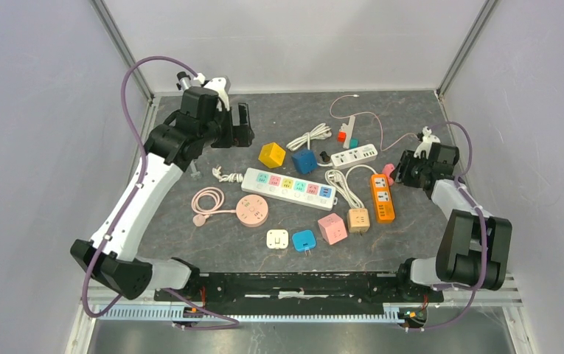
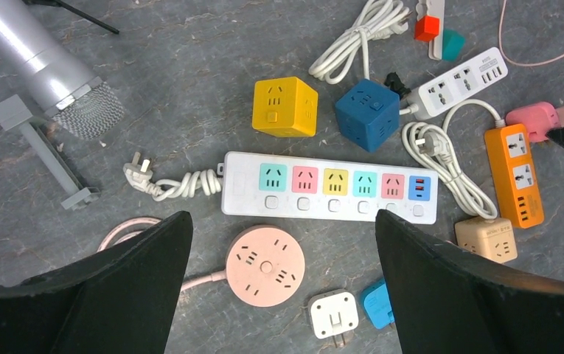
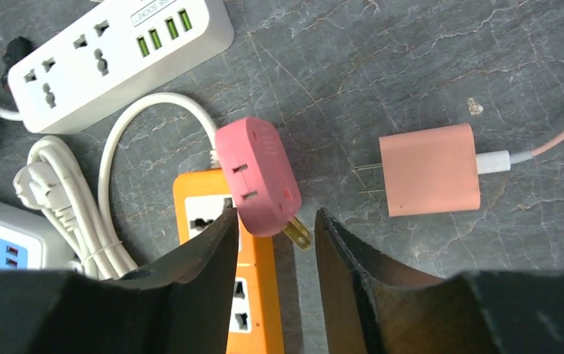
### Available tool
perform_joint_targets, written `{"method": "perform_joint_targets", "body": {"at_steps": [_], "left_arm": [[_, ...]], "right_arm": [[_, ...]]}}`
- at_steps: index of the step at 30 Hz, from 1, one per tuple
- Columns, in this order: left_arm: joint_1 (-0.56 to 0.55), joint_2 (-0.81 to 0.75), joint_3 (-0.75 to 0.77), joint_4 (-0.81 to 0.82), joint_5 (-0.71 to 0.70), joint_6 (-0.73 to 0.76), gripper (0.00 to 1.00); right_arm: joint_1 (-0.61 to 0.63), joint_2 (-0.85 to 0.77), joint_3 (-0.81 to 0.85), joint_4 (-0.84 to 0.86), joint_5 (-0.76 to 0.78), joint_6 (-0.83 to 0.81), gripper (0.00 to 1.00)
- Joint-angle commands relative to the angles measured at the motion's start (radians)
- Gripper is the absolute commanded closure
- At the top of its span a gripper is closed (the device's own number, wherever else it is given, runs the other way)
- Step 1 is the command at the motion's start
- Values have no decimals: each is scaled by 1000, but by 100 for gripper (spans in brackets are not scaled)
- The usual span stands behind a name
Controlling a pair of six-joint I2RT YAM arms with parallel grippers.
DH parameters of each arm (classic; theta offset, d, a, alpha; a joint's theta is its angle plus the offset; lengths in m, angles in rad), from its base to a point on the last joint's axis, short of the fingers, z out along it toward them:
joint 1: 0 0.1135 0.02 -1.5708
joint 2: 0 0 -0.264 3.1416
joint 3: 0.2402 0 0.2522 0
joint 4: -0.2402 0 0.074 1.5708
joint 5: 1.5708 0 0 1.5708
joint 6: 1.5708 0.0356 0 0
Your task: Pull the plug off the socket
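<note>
- Right gripper [image 3: 273, 243] fingers fill the bottom of its wrist view, jaws parted a little.
- pink plug [image 3: 256, 175] is at the fingertips: rounded oblong, two slots on its face, one brass prong bare at the lower end, tilted.
- Plug is near the top end of the orange power strip [image 3: 253, 295], lower corner right by one finger; can't tell if they touch.
- pink charger [image 3: 430, 169] with cable lies apart to the side.
- Left gripper [image 2: 282, 251] wide open, empty, raised over the long white strip [image 2: 330, 188].
</note>
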Motion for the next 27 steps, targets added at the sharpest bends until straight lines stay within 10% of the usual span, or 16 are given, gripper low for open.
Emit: {"method": "perform_joint_targets", "body": {"at_steps": [1,10,17,27], "left_arm": [[13,-60,9,-28,-43,-30,0],[19,-162,-9,-117,-122,-119,0],[18,-275,-41,-207,-168,-233,0],[18,-491,-23,-288,-289,-232,0]], "right_arm": [[-1,54,65,71,7,36,56],[-2,245,178,212,-58,192,73],[-2,244,247,126,4,189,36],[0,-51,278,-24,113,162,29]]}}
